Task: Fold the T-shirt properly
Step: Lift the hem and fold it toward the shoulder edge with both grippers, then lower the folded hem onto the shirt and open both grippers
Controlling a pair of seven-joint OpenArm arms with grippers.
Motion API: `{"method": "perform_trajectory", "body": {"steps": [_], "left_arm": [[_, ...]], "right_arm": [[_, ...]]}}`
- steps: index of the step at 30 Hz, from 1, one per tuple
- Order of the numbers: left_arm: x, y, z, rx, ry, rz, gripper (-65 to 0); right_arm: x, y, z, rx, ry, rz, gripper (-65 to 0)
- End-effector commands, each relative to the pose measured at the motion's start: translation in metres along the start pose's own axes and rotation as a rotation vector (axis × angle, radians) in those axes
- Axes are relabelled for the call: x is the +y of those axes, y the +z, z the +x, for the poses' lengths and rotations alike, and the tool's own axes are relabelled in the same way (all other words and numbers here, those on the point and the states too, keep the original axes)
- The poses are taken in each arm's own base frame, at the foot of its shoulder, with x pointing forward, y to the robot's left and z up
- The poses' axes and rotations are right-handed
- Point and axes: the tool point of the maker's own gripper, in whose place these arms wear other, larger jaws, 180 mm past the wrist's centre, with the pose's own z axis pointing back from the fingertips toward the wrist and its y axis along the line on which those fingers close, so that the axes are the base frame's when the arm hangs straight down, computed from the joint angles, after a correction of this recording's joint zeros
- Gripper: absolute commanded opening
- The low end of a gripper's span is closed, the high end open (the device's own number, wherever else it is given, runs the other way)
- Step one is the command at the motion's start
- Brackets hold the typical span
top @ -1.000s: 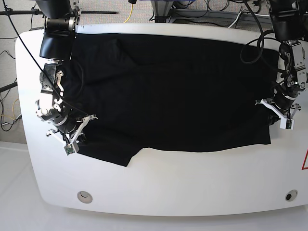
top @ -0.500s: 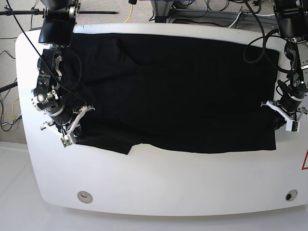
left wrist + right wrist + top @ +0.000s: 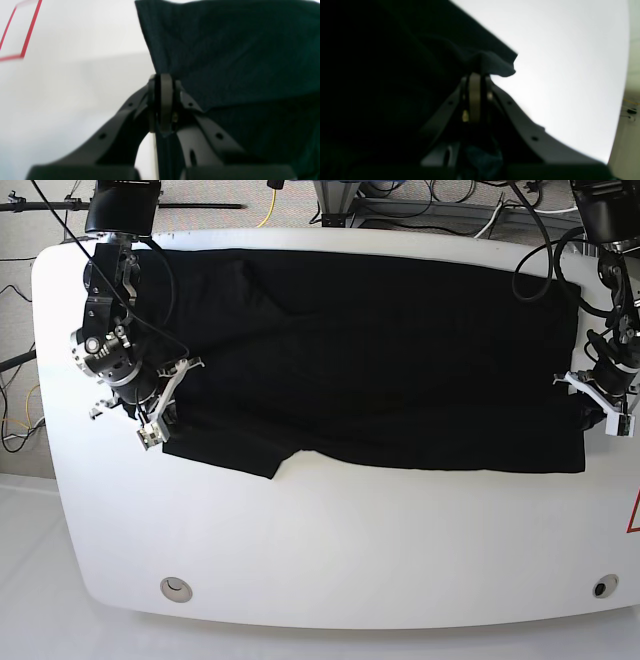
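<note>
Over on the base view's left side, the right gripper (image 3: 158, 423) has its jaws pinched tight on the sleeve edge of the T-shirt (image 3: 380, 360), fabric bunched between the pads. Across the middle, the black shirt lies spread plain side up over the far half of the white table (image 3: 350, 550). At the right edge, the left gripper (image 3: 598, 416) is clamped on the hem corner, cloth drawn taut.

We see the base view bright and evenly lit, with the white table (image 3: 330, 550) almost glaring. Both wrist views are soft and blurred, the right one very dark at left.
</note>
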Motion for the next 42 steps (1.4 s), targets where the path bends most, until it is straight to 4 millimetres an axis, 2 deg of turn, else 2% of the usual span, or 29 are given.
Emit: {"method": "perform_trajectory", "body": {"steps": [1, 9, 17, 31, 33, 42], "left_arm": [[0.007, 0.016, 0.021, -0.058, -0.026, 0.014, -65.0], [0.01, 0.03, 0.01, -0.026, -0.035, 0.032, -65.0], [0.007, 0.037, -0.001, -0.005, -0.046, 0.023, -65.0], [0.017, 0.048, -0.013, 0.008, -0.023, 0.044, -65.0], [0.017, 0.05, -0.019, 0.026, -0.03, 0.041, -65.0], [0.017, 0.053, -0.028, 0.056, -0.035, 0.035, -65.0]], "right_arm": [[-0.002, 0.012, 0.012, -0.053, 0.03, -0.019, -65.0], [0.007, 0.018, -0.003, -0.025, 0.04, -0.012, -65.0], [-0.001, 0.023, -0.015, 0.001, 0.023, -0.035, -65.0], [-0.013, 0.035, -0.033, 0.028, -0.013, -0.073, -65.0], [-0.009, 0.037, -0.042, 0.049, -0.005, -0.065, -65.0], [0.0, 0.039, -0.058, 0.09, -0.004, -0.046, -65.0]]}}
